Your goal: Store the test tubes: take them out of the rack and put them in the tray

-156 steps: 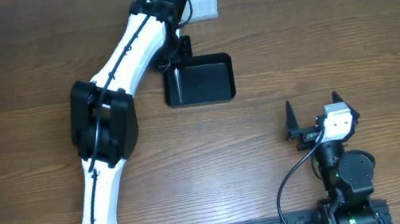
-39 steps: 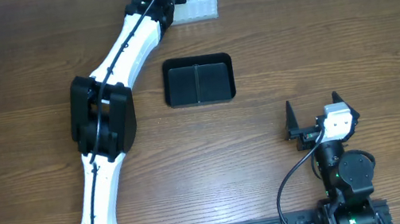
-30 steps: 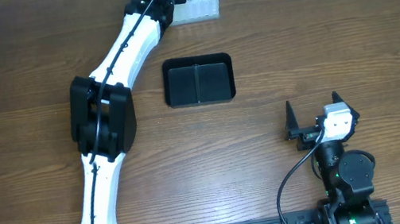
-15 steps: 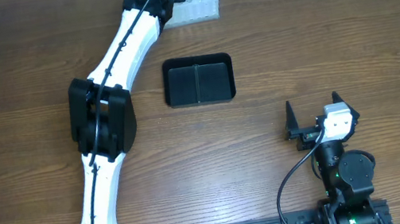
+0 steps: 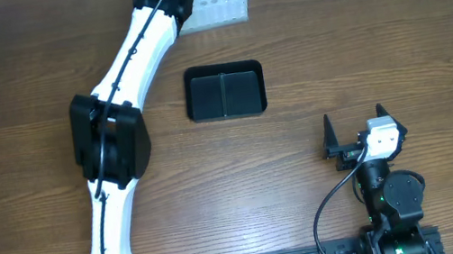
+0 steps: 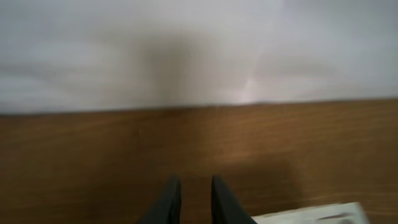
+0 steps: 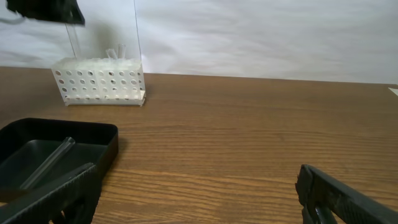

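A clear thin test tube [image 7: 73, 40] is seen faintly, upright, hanging over the white perforated plastic rack [image 7: 99, 81], at the rack's left end as seen from the top view. It is gripped by the left tool [image 6: 194, 182], whose fingers [image 6: 169, 202] are drawn nearly together with a narrow gap left between them, clamped on that tube as far as can be made out. More tube tops [image 7: 115, 53] are seen standing in the rack. A second clear tube [image 7: 48, 163] is laid slanted inside the black rectangular plastic tray [image 5: 189, 101]. The tray is set near the rack but apart from it on the brown wooden table [image 5: 374, 21]. The right tool [image 5: 353, 118] is held low by its own base, well apart from the tray, fingers spread wide, nothing gripped or touched.
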Controlling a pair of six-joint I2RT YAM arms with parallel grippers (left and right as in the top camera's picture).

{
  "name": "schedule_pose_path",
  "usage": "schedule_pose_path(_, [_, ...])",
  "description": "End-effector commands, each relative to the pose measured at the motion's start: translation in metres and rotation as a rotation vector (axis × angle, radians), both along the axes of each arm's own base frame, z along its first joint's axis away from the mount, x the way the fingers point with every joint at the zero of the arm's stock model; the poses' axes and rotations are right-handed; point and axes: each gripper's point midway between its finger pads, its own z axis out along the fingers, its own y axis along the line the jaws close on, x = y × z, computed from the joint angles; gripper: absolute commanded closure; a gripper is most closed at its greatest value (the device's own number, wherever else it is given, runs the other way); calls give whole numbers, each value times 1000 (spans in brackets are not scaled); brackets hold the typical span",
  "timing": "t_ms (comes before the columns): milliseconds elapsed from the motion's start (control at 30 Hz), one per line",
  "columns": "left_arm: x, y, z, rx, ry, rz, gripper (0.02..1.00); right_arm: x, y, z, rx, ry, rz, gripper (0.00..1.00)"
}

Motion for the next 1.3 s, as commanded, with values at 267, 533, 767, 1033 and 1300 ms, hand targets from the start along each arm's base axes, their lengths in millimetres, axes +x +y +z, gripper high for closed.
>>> schedule_pose_path(267, [-40,8,119,-45,-104,-11,950,0,0,-1,3,-1,1,7])
schedule_pose_path(533, [-118,4,95,-74,218,-77,954,0,0,-1,3,-1,1,7])
schedule_pose_path(767, [-178,-1,55,-157,536,-98,921,0,0,-1,3,-1,1,7])
schedule_pose_path(1033, [-189,-7,21,-164,672,-98,904,0,0,-1,3,-1,1,9])
schedule_pose_path(1300, [-184,-10,-37,-117,788,-70,915,0,0,-1,3,-1,1,7])
